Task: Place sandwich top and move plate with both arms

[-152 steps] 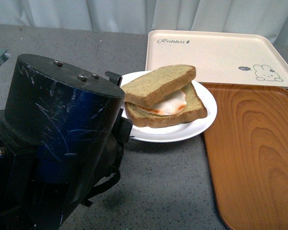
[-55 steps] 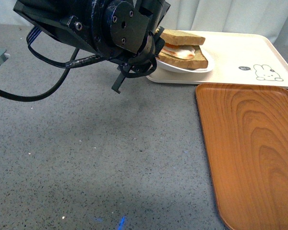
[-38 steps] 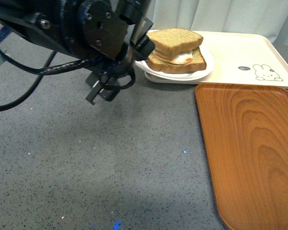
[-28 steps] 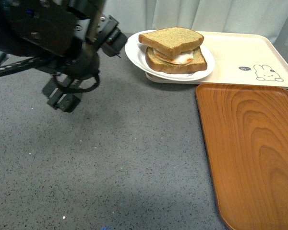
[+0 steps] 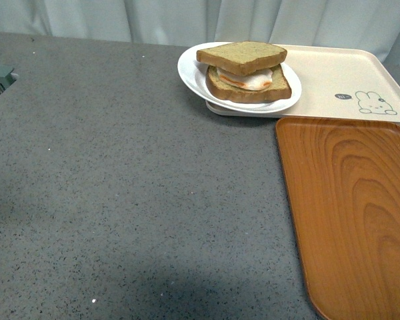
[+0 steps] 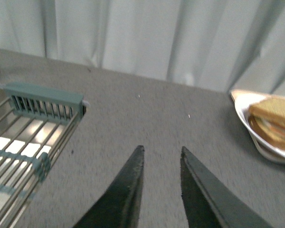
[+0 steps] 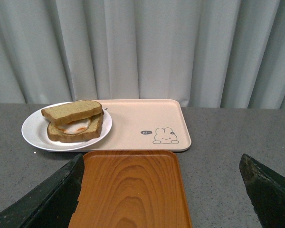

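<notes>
On the grey speckled counter [image 5: 133,193], the round white shallow plate [image 5: 190,72] sits at the far side, its right part resting up on the left edge of the cream rectangular rabbit-print tray [image 5: 333,83] while its left part overhangs the counter, so the plate looks slightly tilted. On the plate lies a speckled tan-brown bread slice bearing a fried egg [image 5: 250,90], the white of the egg with an orange-red smear showing at the near edge. The plain square sandwich top of speckled tan-brown bread [image 5: 240,57] rests on that egg, skewed a little so its corners do not line up with the slice beneath. Just near of the cream tray and to the right lies the brown wood-grain tray [image 5: 350,213], its far edge close beside the cream tray's near edge. Neither arm shows in the front view. In the left wrist view the left claw [image 6: 161,153] hangs above bare counter with its two dark fingers a narrow gap apart and nothing between them; a metal wire rack with pale teal trim [image 6: 31,126] lies beside it, and the plate [image 6: 256,137] appears blurred off to the other side. In the right wrist view the right claw [image 7: 166,183] is spread wide and empty, facing both trays and the plate [image 7: 35,133].
</notes>
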Motion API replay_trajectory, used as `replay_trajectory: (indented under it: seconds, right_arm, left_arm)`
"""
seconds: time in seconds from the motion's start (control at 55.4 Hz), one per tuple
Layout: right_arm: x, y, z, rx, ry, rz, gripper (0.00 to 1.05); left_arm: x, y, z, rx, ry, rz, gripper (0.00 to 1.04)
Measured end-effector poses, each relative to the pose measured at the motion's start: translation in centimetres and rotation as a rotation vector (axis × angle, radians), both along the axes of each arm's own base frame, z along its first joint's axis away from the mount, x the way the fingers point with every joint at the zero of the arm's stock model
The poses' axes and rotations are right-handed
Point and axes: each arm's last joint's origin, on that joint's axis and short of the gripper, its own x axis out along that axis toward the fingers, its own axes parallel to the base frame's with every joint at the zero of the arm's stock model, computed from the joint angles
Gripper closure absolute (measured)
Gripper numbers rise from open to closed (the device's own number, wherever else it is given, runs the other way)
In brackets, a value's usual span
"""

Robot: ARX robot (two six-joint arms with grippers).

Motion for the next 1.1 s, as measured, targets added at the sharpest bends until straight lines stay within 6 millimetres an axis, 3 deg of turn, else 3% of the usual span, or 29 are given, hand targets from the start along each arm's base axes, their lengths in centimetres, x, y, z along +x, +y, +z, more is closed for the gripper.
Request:
replay_trajectory:
  seconds: [0.126,0.397,0.921,1.101]
  right_arm:
    - [0.0,0.0,0.0,0.0,0.0,-0.002,0.09]
    - [0.0,0.0,0.0,0.0,0.0,-0.001,0.09]
    - [0.0,0.0,0.0,0.0,0.0,-0.002,0.09]
    - [0.0,0.0,0.0,0.0,0.0,-0.002,0.09]
  left_arm:
    - [-3.6,0.0,-0.4,0.031,0.033,-0.01,1.01]
    - [-9.1,0.0,1.6,0.046,-0.077,-0.008,1.01]
    - [-9.2,0.0,1.6,0.052,-0.088,-0.009,1.01]
    - [-9.2,0.0,1.6,0.052,-0.088,-0.009,0.74]
